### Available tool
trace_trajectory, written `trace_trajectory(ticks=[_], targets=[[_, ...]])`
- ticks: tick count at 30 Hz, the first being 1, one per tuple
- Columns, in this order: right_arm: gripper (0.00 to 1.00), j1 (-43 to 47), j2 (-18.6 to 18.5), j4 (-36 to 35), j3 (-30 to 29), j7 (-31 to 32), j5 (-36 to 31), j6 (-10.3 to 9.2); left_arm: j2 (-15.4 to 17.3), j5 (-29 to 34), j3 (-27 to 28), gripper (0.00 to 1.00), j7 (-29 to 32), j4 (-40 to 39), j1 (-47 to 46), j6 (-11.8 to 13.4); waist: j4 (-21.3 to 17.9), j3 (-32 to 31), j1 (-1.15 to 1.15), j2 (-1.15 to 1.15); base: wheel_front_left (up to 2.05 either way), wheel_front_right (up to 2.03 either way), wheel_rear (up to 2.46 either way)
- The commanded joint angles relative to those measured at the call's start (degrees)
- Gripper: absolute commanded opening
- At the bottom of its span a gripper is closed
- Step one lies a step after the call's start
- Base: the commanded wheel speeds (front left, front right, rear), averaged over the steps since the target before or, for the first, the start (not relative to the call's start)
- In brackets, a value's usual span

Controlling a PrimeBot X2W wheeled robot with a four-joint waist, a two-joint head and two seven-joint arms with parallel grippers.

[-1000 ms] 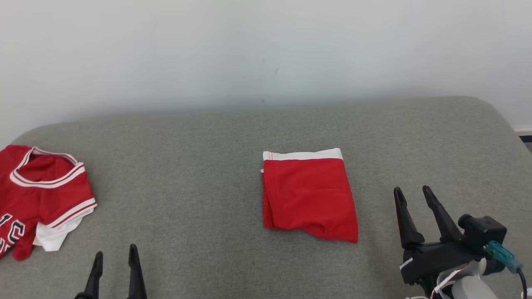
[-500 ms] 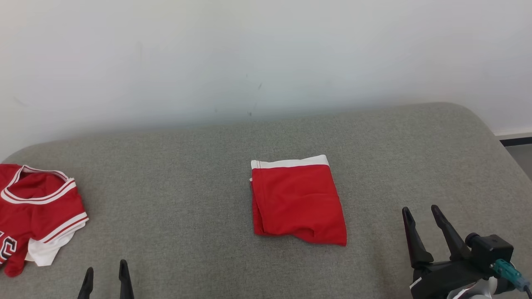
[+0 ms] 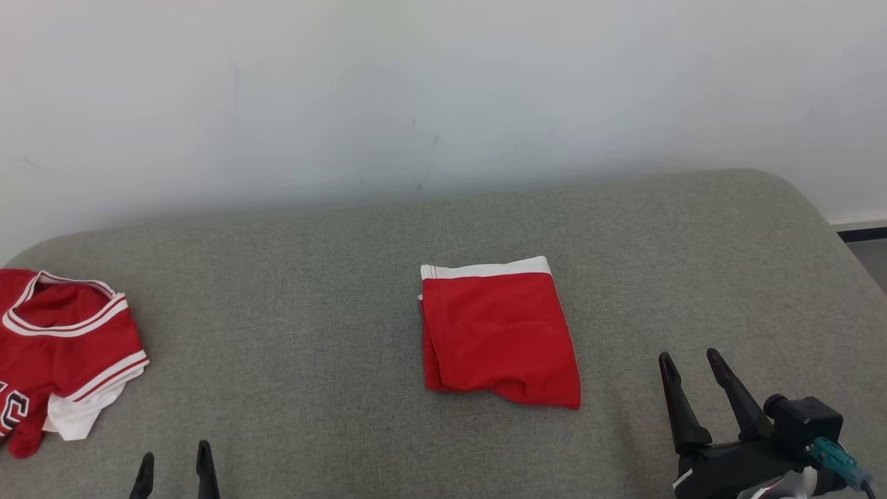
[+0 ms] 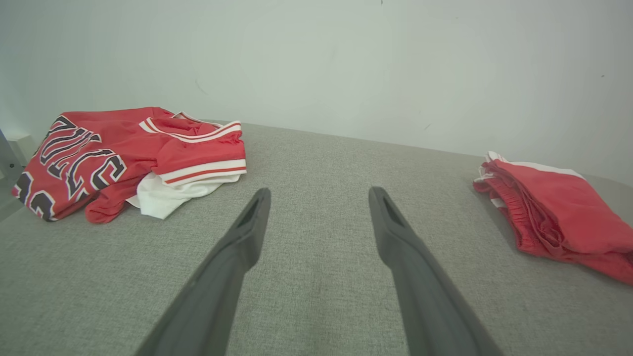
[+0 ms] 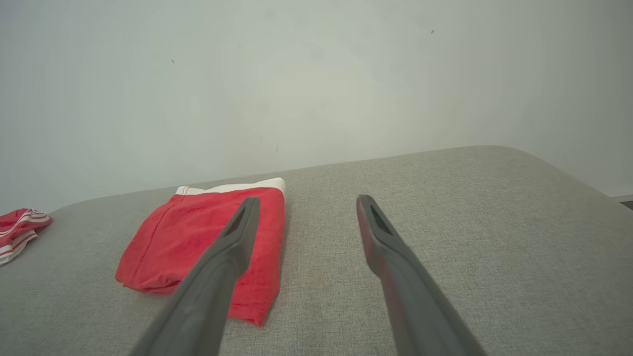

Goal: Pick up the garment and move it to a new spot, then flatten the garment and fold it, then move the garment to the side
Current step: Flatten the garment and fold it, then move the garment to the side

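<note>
Pale plain wall (image 3: pixel 443 83) behind, with a few small dark marks. Grey woven padded surface (image 3: pixel 312 291) below it, rounded at the far right corner, near edge cut off.

Crumpled red jersey with white-and-red trim and black-and-white lettering (image 3: pixel 62 353) at the left edge, partly cut off in the head view; lettering too folded to read.

Folded red fabric garment with a white band (image 3: pixel 499 336) flat near the middle of the surface, band toward the far edge, stacked layers along its left side, touching neither gripper.

Right gripper (image 3: pixel 689 355) toward the near right corner, near the garment but apart from it, dark fingers spread with nothing between; body partly cut off.

Left gripper (image 3: pixel 174 450) at the near edge, between jersey and garment, cut off below the fingertips in the head view; jaws wide apart and empty in the left wrist view.
</note>
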Motion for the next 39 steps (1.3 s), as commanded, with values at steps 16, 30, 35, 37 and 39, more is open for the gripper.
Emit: trace_trajectory(ticks=[16,30,35,37,39], targets=[[1.00,-2.0,0.5,2.6,1.9,1.1,1.0,-0.12,-0.1,0.2,0.4,1.00,-0.2,0.1,-0.1,-0.3,-0.2,0.5,0.00,0.00,0.00,0.00,0.00],[1.00,-15.5,2.4,8.2,-3.3,29.5,2.1,-0.12,-0.1,-2.3,-3.0,1.00,-0.2,-0.7,-2.1,0.4,5.0,4.5,0.00,0.00,0.00,0.00,0.00],[1.00,-20.0,4.9,10.9,-10.0,40.0,-2.5,-0.12,-0.1,-3.3,-4.8,1.00,-0.2,-2.4,-3.5,0.6,8.8,7.4,0.00,0.00,0.00,0.00,0.00],[1.00,-21.0,5.6,11.4,-12.4,43.4,-4.1,-0.12,0.0,-3.5,-5.6,1.00,-0.2,-3.0,-3.9,0.9,10.4,8.4,0.00,0.00,0.00,0.00,0.00],[1.00,-21.6,5.9,11.7,-14.5,46.1,-6.3,-0.12,0.0,-3.9,-6.2,1.00,-0.2,-3.7,-4.1,1.0,11.6,9.3,0.00,0.00,0.00,0.00,0.00]])
